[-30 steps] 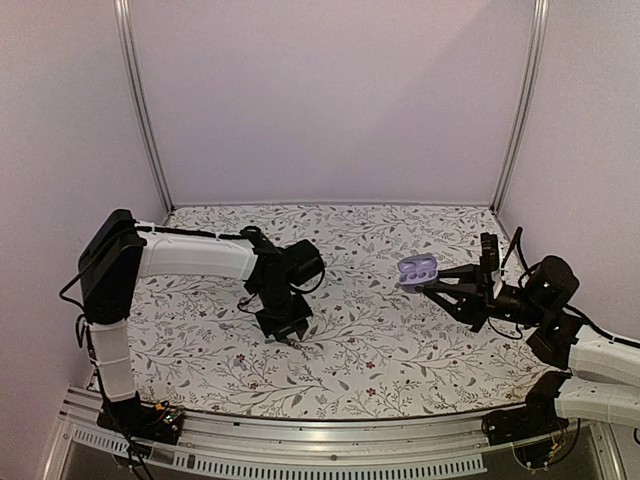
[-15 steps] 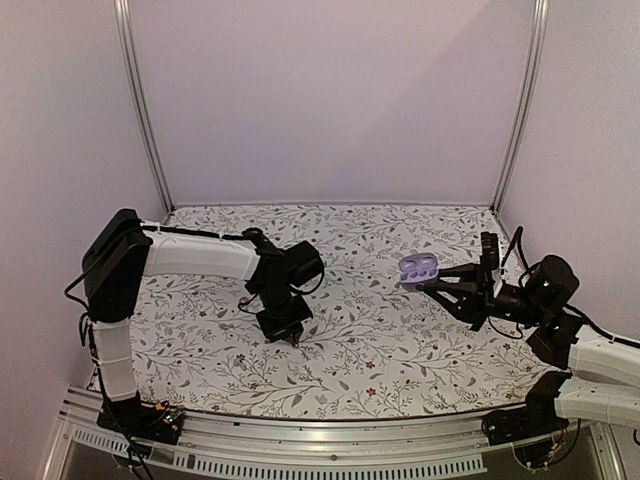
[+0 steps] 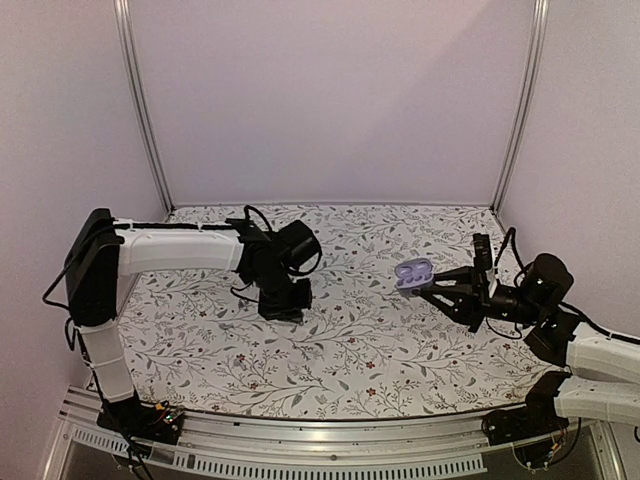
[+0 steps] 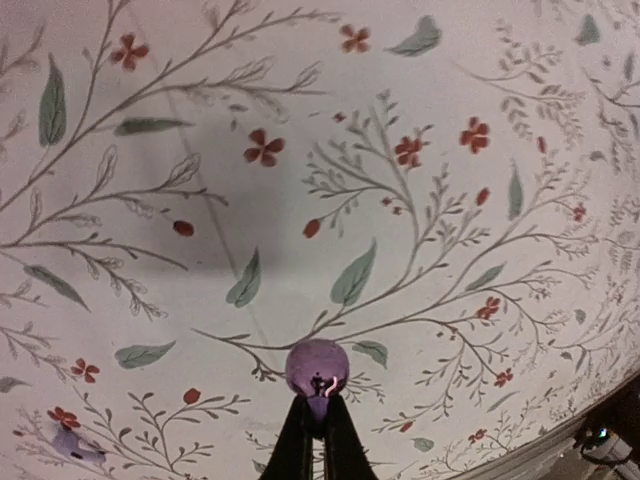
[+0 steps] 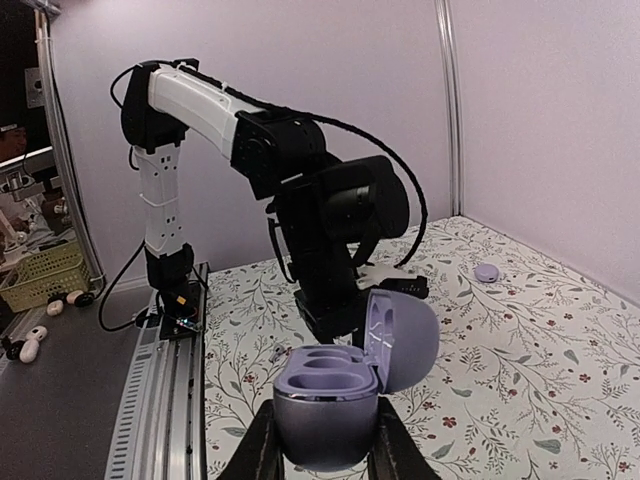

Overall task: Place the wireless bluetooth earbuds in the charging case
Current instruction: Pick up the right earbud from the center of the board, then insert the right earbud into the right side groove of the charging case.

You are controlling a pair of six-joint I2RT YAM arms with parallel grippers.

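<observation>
The earbud (image 4: 317, 365) is a small, glossy, purple pebble. It is pinched between the thin black fingertips of the left end effector (image 4: 318, 410), which is clenched on it above the left-centre of the desk (image 3: 350, 350). A matte white cloth (image 4: 420, 250) printed with grey-green leaves and small red flowers covers the desk.

The left arm (image 3: 180, 252) reaches level from its upright base, and its wrist bends down so the fingers point at the cloth.

A second earbud (image 5: 487, 272), pale lavender and rounded, lies on the cloth towards the far edge.

The charging case (image 3: 414, 272) is smooth, shiny lavender plastic. Its round lid (image 5: 402, 340) is tipped up on the hinge, showing two hollow wells. The right end effector (image 3: 425, 283) grasps its lower half from both sides, in the air near the desk's right edge. The right arm (image 3: 590, 355) lies low, with its forearm nearly level and its fingers pointing left.
</observation>
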